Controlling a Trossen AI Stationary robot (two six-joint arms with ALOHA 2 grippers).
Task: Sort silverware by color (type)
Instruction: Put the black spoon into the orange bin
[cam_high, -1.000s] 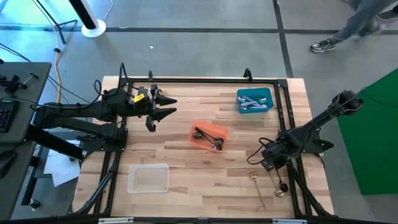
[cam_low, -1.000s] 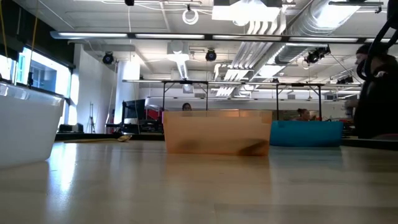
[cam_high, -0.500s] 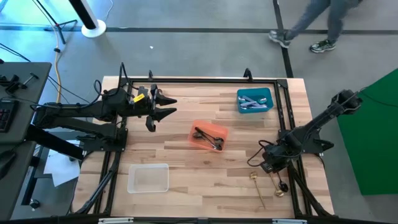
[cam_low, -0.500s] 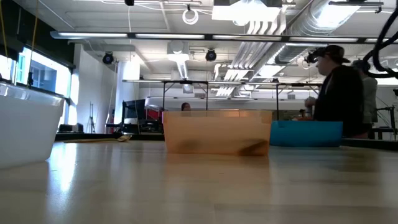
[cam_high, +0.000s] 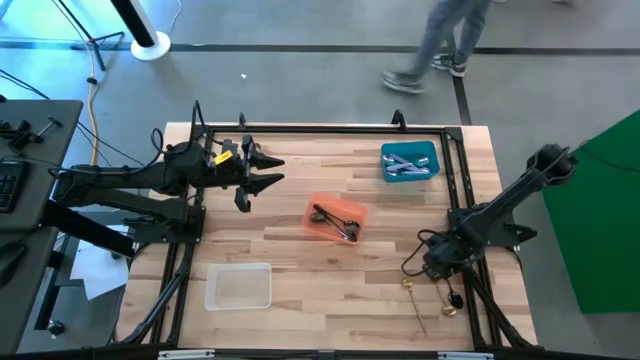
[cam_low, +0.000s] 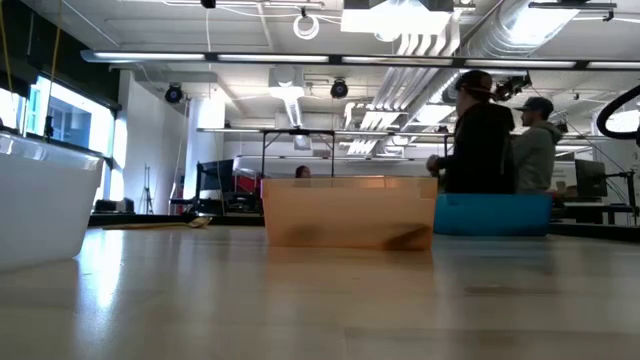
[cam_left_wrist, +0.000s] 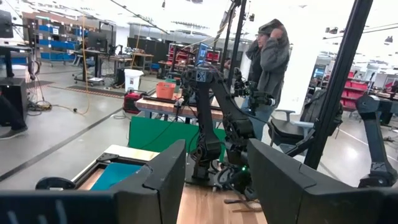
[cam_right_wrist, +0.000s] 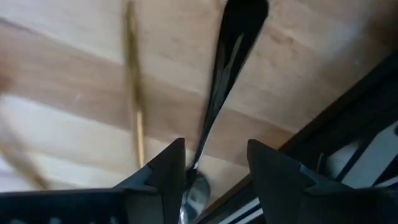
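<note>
A black piece of silverware (cam_right_wrist: 219, 81) lies on the wood near the table's near right corner (cam_high: 452, 296), with a gold piece (cam_right_wrist: 133, 93) beside it (cam_high: 413, 300). My right gripper (cam_right_wrist: 214, 171) hangs over them (cam_high: 432, 268), pointing steeply down. It is open, and the black piece runs through the gap between its fingers without touching them. My left gripper (cam_high: 268, 170) waits open, level, above the table's far left, holding nothing (cam_left_wrist: 217, 180).
A blue bin (cam_high: 409, 161) with silver pieces stands far right. An orange bin (cam_high: 335, 218) with black pieces is mid-table, and a clear bin (cam_high: 238, 286) is near left. A black frame rail (cam_high: 462, 215) runs beside my right gripper. People stand beyond the table (cam_low: 485, 140).
My right gripper has shifted slightly toward the table's near edge, closer over the black and gold pieces. A person has walked leftward past the table's far side.
</note>
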